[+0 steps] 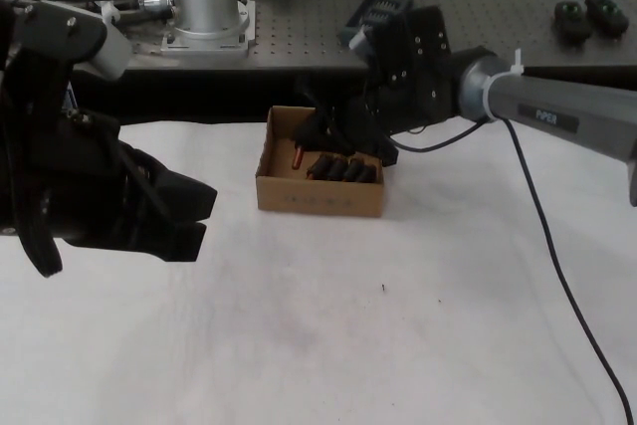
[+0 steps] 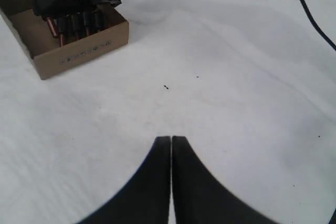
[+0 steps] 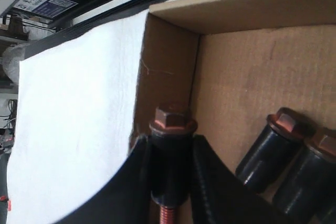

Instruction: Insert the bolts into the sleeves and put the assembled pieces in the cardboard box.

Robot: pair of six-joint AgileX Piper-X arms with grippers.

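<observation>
While in claw (image 3: pixel 170 144), bolt (image 3: pixel 172 120) (lengthwise) head-outward.

bright even light, soft shadows, mild glare

The white-clothed bench (image 1: pixel 299 345) carries the cardboard box (image 1: pixel 318 198) and a trailing black cable (image 1: pixel 559 281)

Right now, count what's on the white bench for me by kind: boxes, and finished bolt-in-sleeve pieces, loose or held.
Cardboard box: 1
Loose assembled pieces lying in it: 4
Held assembled piece in the right tool: 1
Total: 6
</observation>
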